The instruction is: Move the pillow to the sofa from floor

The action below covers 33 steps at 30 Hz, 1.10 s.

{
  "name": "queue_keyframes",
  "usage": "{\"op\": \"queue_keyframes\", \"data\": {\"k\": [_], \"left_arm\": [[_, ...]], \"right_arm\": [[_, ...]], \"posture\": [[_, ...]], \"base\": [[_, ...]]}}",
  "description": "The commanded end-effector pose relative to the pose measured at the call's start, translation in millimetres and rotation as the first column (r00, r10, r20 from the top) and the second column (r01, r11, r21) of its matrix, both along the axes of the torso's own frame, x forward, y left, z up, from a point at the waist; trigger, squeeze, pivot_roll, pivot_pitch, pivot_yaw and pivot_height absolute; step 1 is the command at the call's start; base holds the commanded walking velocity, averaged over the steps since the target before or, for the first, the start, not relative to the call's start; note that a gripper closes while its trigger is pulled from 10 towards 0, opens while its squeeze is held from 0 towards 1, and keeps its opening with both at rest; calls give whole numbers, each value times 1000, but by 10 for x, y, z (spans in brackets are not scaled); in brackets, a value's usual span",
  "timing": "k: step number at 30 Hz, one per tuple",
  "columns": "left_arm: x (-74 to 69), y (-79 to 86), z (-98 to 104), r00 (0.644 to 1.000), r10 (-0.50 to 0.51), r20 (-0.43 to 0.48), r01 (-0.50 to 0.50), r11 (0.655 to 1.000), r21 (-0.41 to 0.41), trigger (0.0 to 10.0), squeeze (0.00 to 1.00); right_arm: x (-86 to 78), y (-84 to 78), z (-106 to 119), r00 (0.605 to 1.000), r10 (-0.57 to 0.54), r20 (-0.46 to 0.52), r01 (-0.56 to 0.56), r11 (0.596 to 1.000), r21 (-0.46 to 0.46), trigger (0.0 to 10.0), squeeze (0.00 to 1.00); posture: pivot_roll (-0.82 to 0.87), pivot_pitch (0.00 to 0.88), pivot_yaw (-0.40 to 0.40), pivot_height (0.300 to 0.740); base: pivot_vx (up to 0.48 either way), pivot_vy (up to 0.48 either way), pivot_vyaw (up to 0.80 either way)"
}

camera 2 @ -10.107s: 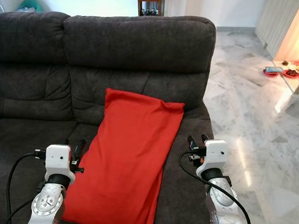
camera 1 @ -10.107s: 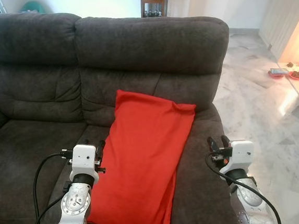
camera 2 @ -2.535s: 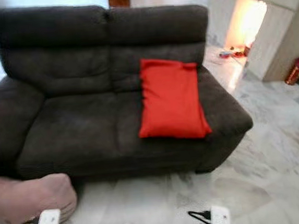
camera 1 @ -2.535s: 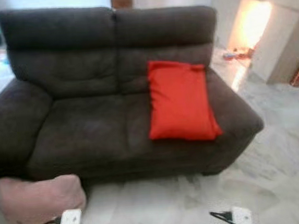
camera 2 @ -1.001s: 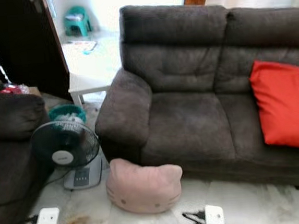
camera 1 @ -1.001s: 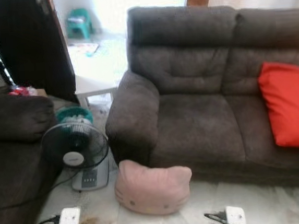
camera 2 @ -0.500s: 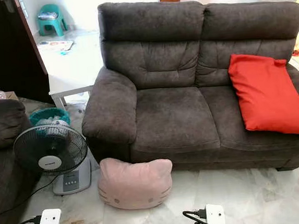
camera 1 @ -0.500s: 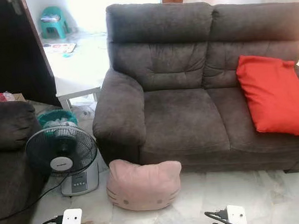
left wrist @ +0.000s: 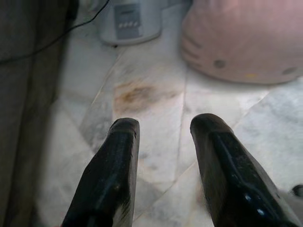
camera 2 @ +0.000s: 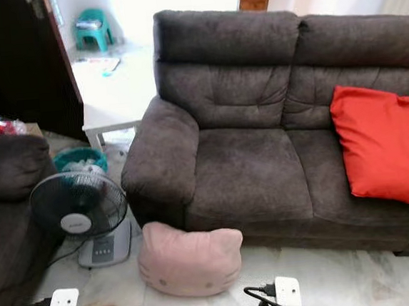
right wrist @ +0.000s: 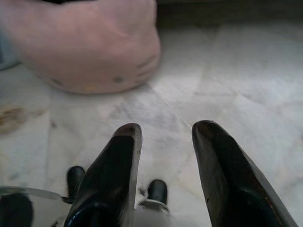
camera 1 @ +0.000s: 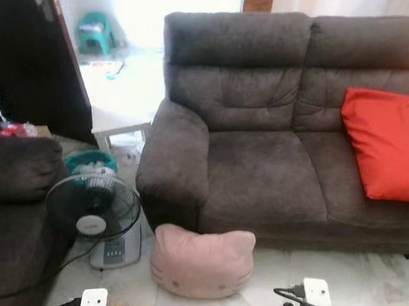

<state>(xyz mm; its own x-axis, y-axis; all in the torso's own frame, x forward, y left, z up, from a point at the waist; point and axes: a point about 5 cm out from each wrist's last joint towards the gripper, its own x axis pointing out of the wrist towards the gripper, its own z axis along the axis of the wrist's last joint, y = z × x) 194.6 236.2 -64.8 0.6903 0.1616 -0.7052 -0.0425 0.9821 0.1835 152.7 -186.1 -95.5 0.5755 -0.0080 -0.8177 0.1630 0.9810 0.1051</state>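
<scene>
Pink pillow (camera 1: pixel 203 260) on floor ahead of left tool (left wrist: pixel 161 125) and right tool (right wrist: pixel 163 130), both parted, empty

Red pillow (camera 1: pixel 394 145) now on the sofa (camera 1: pixel 263 169), hands off it, well back.

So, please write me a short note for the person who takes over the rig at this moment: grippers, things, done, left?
Left gripper: open, holds nothing, low above the marble floor.
Right gripper: open, holds nothing, also low above the floor.
Pink cat-face pillow: on the floor, against the front of the dark grey fabric sofa, beside the standing fan.
Red rectangular pillow: lies on the sofa's right seat.
Done: the red pillow is up.
Left: grasp the pink pillow and lift it onto the sofa.
</scene>
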Motion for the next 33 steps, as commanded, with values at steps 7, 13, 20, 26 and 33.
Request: {"op": "queue_keyframes", "data": {"k": [7, 13, 20, 26, 33], "left_arm": [[-32, 58, -5, 1000, 0, -18, 0, 1000, 14, 10000, 0], [-32, 61, -4, 1000, 0, -19, 0, 1000, 14, 10000, 0], [-33, 64, -4, 1000, -3, -20, 4, 1000, 16, 10000, 0], [-35, 64, -4, 1000, -3, -20, 3, 1000, 18, 10000, 0], [-36, 63, -6, 1000, -2, -21, 2, 1000, 19, 10000, 0]], "right_arm": [[92, 38, 34, 1000, -2, 27, 1, 1000, 7, 10000, 0], [88, 39, 32, 1000, -4, 26, 3, 1000, 7, 10000, 0], [82, 41, 29, 1000, -7, 24, 7, 1000, 8, 10000, 0], [77, 42, 26, 1000, -7, 22, 7, 1000, 7, 10000, 0], [76, 38, 27, 1000, -10, 23, 10, 1000, 5, 10000, 0]], "posture": [[120, 0, -72, 740], [120, 2, -70, 740], [120, 3, -69, 740], [123, 2, -71, 740], [123, 1, -71, 740]], "base": [[342, 0, 0], [341, 0, 0], [332, 0, 0], [282, 0, 0], [266, 0, 0]]}}
